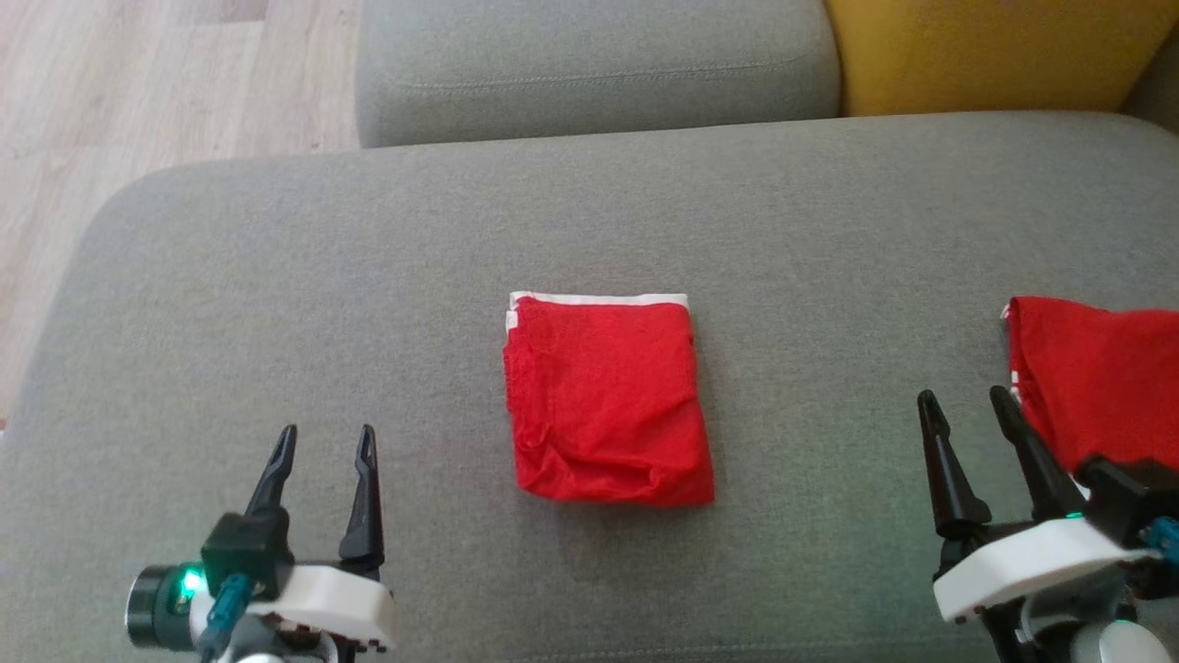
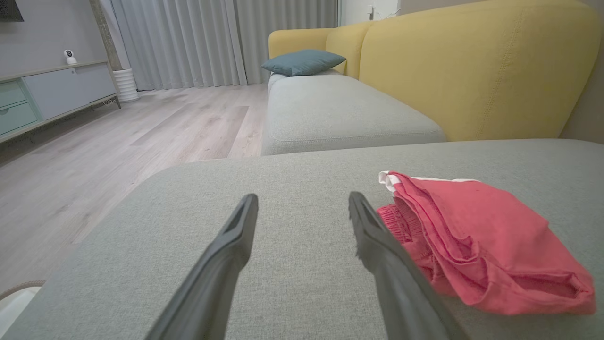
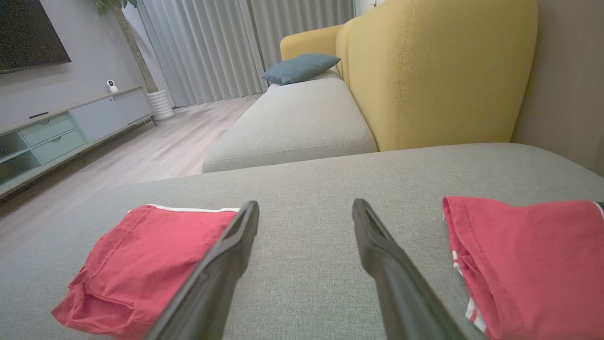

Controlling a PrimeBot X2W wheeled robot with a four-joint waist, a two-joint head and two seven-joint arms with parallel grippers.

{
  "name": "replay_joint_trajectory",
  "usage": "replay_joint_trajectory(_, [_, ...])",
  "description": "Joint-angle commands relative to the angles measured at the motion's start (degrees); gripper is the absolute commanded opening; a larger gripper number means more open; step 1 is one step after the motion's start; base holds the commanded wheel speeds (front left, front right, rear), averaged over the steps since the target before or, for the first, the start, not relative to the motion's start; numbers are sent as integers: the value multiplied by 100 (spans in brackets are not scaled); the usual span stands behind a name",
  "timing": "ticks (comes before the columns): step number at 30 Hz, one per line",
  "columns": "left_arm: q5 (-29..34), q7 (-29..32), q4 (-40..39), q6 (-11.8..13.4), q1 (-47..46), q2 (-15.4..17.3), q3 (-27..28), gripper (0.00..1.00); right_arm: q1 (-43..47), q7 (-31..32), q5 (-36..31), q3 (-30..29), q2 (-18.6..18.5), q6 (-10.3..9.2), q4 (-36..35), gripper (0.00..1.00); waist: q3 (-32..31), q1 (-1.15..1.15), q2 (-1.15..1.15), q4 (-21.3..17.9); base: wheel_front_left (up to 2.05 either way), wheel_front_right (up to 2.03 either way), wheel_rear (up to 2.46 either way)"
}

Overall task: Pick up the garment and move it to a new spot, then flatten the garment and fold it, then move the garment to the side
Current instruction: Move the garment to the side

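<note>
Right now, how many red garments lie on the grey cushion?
2. A folded garment lies in the middle of the cushion; a second garment lies at its right edge, beside the right claw, partly cut off.

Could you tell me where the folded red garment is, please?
Head view centre: the folded garment lies on the grey cushion, left of another red garment.
</note>
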Motion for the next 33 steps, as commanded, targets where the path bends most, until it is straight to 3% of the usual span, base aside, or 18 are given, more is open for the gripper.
replay_joint_trajectory(1, [-9, -38, -227, 31, -306, 90, 139, 100, -166, 25, -58, 105, -47, -4, -177, 100, 44, 0, 0, 53, 0, 0, 0])
replay_joint_trajectory(12, [79, -158, -202, -62, -1028, -51, -112, 100, -853, 194, 7, 571, -333, -4, 331, 100, 811, 0, 0, 622, 0, 0, 0])
replay_joint_trajectory(18, [93, -226, -85, -98, -1348, -158, -227, 100, -1447, 133, 165, 1012, -316, -4, 1225, 100, 1081, 0, 0, 919, 0, 0, 0])
replay_joint_trajectory(21, [82, -258, 5, -110, -1504, -233, -301, 100, -1906, 73, 340, 1284, -201, -4, 2098, 100, 1188, 0, 0, 1098, 0, 0, 0])
replay_joint_trajectory(28, [72, -276, 67, -102, -1582, -285, -324, 100, -2393, 358, 621, 1631, -79, -4, 3410, 100, 1251, 0, 0, 1219, 0, 0, 0])
replay_joint_trajectory(29, [77, -276, 57, -98, -1582, -287, -318, 100, -2448, 422, 667, 1681, -66, -4, 3539, 76, 1255, 0, 0, 1216, 0, 0, 0])
replay_joint_trajectory(30, [80, -276, 49, -96, -1578, -289, -310, 100, -2500, 467, 695, 1742, -58, -4, 3642, 25, 1254, 0, 0, 1206, 0, 0, 0])
replay_joint_trajectory(31, [84, -277, 40, -93, -1570, -289, -302, 100, -2546, 476, 713, 1797, -54, -4, 3714, 0, 1252, 0, 0, 1192, 0, 0, 0])
replay_joint_trajectory(33, [98, -277, 25, -82, -1551, -283, -283, 100, -2612, 462, 753, 1904, -49, -4, 3794, 0, 1235, 0, 0, 1132, 0, 0, 0])
